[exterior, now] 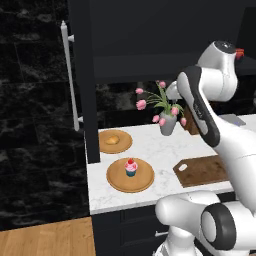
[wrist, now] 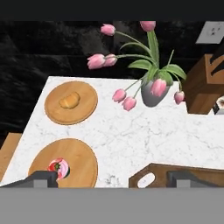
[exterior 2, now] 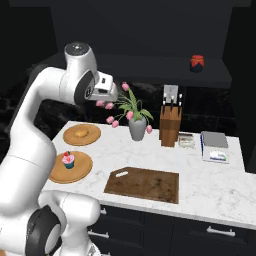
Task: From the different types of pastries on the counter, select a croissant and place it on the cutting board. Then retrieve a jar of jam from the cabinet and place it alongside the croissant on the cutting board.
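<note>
Golden-brown, the croissant [wrist: 70, 100] sits on a round wooden plate [wrist: 87, 111] at the back left of the counter [exterior 2: 210, 182]; the cupcake [exterior: 130, 167] sits on a nearer plate [exterior: 145, 182]; the cutting board [exterior 2: 150, 186] lies bare to their right; the jar of jam [exterior 2: 197, 63] stands on the cabinet [exterior 2: 150, 65] shelf; the gripper [wrist: 111, 178] hovers high above the counter, jaws spread wide, holding nothing.

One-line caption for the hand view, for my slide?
Open pincer above counter: croissant and cupcake on plates, cutting board bare.

White arm [exterior 2: 30, 125] — dark joints
</note>
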Tool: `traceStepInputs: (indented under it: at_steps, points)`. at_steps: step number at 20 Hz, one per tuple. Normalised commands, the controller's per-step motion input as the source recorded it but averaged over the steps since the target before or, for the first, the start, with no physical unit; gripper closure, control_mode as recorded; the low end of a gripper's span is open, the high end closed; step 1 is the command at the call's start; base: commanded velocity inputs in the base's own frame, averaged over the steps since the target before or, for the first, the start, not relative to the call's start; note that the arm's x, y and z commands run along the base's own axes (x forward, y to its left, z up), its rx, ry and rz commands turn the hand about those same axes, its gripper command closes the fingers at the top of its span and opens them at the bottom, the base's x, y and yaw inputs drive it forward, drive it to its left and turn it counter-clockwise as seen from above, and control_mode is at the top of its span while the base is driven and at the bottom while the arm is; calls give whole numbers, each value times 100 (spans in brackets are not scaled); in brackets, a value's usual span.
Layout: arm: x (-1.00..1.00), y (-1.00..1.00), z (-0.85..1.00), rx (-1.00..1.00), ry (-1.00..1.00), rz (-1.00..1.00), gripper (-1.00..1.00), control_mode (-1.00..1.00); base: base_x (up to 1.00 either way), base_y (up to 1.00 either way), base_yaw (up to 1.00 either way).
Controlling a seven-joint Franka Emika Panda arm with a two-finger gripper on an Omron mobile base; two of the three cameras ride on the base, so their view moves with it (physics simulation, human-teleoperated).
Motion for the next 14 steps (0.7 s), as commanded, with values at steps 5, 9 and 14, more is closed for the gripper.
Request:
traceStepInputs:
  at_steps: [5, 9, 14]
  points:
    - [21, -42, 44, -1, 1, 1, -100, -100, 0, 0, 0]
    - [22, -100, 100, 0, 0, 0, -100, -100, 0, 0, 0]
    - [2, -10, 9, 0, 1, 0, -100, -100, 0, 0, 0]
